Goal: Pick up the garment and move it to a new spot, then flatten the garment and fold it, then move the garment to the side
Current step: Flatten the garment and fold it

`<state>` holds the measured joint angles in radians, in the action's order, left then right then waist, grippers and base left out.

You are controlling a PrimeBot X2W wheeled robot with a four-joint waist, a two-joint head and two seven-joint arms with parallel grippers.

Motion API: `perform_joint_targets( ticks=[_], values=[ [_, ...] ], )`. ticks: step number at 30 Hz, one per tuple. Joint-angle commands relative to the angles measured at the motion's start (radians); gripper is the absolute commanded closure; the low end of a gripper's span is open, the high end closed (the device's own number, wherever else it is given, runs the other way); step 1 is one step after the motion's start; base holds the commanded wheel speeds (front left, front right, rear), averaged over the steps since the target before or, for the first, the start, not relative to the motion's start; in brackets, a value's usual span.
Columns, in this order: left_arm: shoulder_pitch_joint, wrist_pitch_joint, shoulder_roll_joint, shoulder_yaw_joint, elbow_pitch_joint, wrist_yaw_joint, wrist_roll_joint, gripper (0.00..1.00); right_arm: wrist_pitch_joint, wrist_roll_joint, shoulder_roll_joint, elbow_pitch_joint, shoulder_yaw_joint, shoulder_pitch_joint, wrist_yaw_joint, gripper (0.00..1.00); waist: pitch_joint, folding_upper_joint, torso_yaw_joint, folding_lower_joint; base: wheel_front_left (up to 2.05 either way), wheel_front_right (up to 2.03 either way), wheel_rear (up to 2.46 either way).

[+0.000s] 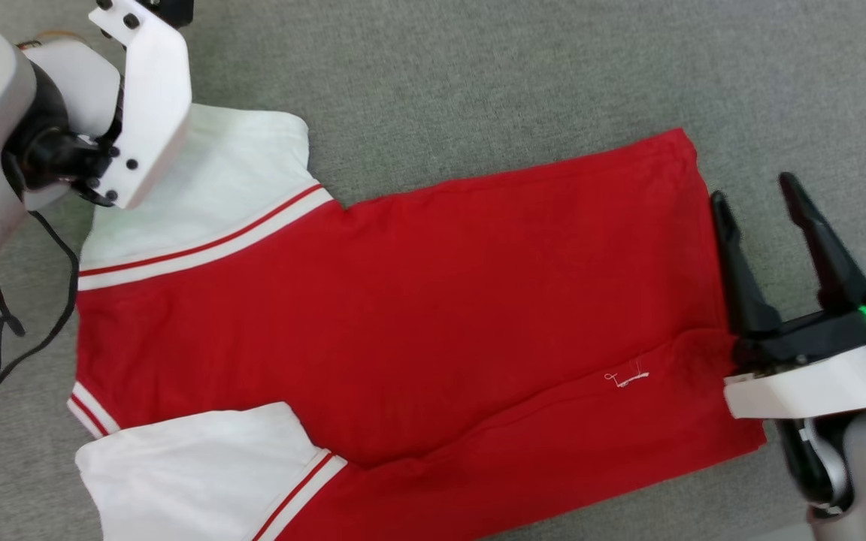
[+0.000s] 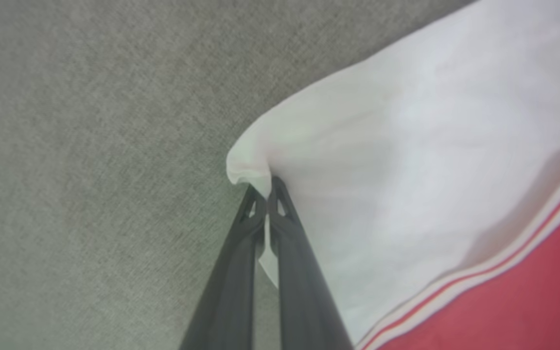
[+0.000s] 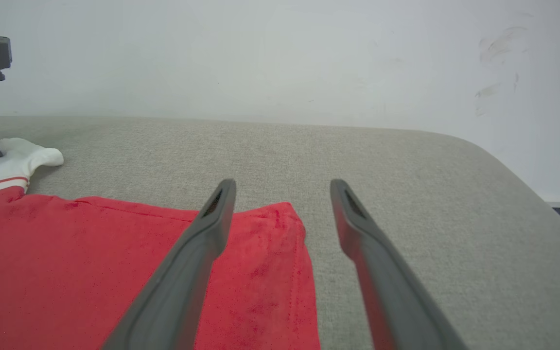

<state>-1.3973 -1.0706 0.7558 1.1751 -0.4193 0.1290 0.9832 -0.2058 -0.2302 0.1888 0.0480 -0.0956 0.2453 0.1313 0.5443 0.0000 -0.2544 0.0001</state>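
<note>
1. Garment: red jersey-style knit shirt [image 1: 418, 300] with white short sleeves and red-white stripe trim lies spread on grey fabric-covered worktop [image 1: 478, 68], plain red side up. Sleeves lie toward the worktop's left side and the hem toward its right, well apart from the far edge and the rounded far-right corner.
2. Left gripper [image 2: 265, 194]: fingers together, clamped on the outer corner of the far white sleeve [image 1: 230, 173], with cloth pinched up between the tips.
3. Right gripper [image 1: 753, 191]: fingers apart, holding nothing, above the hem edge. One finger is over the hem's far corner [image 3: 285, 218], the other over bare worktop.
4. Done, by my read: pick-and-move looks complete and the body is mostly flat. One long folded-over edge runs across the near half. Near sleeve [image 1: 192, 466] lies folded in over the body.
5. Left to do: last flattening, remaining folds, shift to the side. Near side already folded over onto the body. Sleeve pinch reads as a final tug or the next fold; cannot tell which.
</note>
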Motion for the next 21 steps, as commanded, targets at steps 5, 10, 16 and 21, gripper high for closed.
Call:
perform_joint_targets(
  ticks=[5,10,16,21],
  values=[
    [0.033,0.053,-0.008,0.019,0.029,0.000,0.025,1.00,0.011,0.006,0.057,0.003,0.047,0.023,-0.001,0.00,-0.079,0.0000,0.032,-0.0001,0.00,0.00,0.00],
    [0.062,0.123,-0.004,0.039,0.080,0.000,0.046,1.00,0.074,0.022,0.135,0.053,0.083,0.059,-0.001,0.00,-0.154,0.0000,0.067,-0.0001,0.00,0.00,0.00],
    [0.095,0.189,0.004,0.059,0.132,0.000,0.075,1.00,0.227,0.008,0.278,0.085,0.060,0.154,-0.001,0.00,-0.213,0.0000,0.113,-0.0001,0.00,0.00,0.00],
    [0.108,0.232,0.002,0.074,0.182,0.000,0.075,1.00,0.550,-0.119,0.433,0.030,-0.066,0.237,-0.001,0.00,-0.228,0.0000,0.145,-0.0001,0.00,0.00,0.00]
  ],
)
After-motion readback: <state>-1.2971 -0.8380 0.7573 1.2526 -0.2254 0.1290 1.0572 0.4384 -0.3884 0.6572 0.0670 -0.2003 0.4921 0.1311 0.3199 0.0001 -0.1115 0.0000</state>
